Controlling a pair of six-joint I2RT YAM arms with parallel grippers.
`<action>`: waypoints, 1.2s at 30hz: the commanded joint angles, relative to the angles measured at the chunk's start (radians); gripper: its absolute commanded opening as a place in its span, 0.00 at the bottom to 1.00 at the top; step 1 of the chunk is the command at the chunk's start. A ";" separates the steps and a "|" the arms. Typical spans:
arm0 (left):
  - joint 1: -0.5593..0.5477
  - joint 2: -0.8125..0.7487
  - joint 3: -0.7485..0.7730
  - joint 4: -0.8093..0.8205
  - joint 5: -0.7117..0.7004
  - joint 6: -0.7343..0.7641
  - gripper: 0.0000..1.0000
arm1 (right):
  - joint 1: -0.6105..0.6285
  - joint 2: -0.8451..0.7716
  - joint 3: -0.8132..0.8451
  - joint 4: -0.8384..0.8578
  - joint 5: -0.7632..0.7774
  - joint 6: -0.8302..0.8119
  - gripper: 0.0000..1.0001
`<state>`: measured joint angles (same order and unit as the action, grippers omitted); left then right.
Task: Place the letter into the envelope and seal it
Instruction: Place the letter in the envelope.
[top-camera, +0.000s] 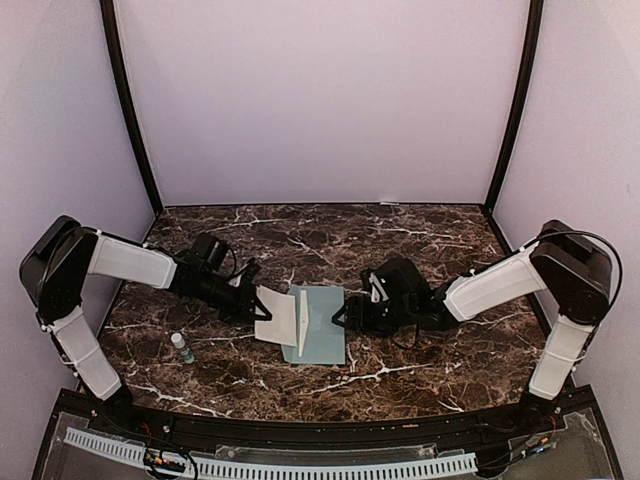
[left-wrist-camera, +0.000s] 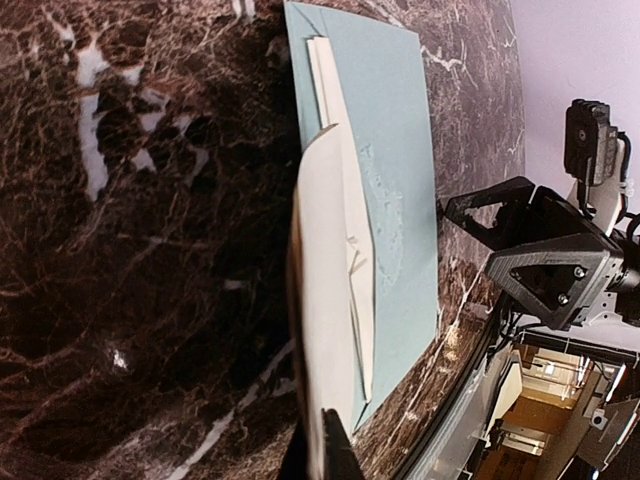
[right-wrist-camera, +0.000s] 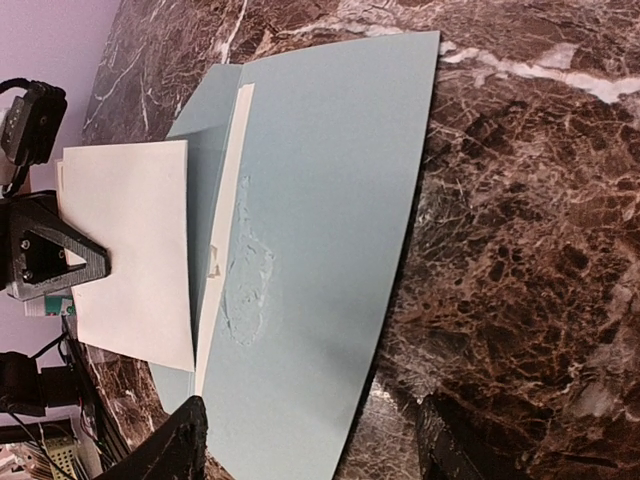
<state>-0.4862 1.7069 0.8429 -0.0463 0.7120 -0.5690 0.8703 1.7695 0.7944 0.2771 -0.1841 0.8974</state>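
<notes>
The left gripper (top-camera: 252, 298) is clamped on the left edge of the letter (top-camera: 277, 316), holding the sheet tilted over the left part of the envelope (top-camera: 322, 330). The envelope lies flat mid-desk (top-camera: 420, 240), well apart from every edge. Its flap (right-wrist-camera: 205, 200) lies open to the left, under the letter's right part; whether the sheet is inside the pocket cannot be told. The right gripper (top-camera: 343, 316), jaws apart, sits at the envelope's right edge. A small bottle (top-camera: 182, 347) stands toward the front-left corner.

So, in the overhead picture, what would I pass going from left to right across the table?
A small bottle → the left fingers, pinching the letter's edge → the letter → the envelope → the right fingers, open at the envelope's right edge.
</notes>
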 joint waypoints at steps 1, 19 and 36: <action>0.009 0.015 -0.022 0.004 -0.012 0.010 0.00 | -0.004 0.023 0.026 0.031 -0.007 0.006 0.67; 0.004 0.074 -0.031 0.080 0.040 -0.017 0.00 | 0.001 0.049 0.041 0.044 -0.026 0.007 0.66; -0.018 0.137 0.008 0.116 0.102 -0.024 0.00 | 0.007 0.065 0.046 0.058 -0.038 0.015 0.65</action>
<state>-0.4908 1.8259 0.8234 0.0559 0.7773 -0.5915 0.8703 1.8122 0.8211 0.3138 -0.2123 0.9005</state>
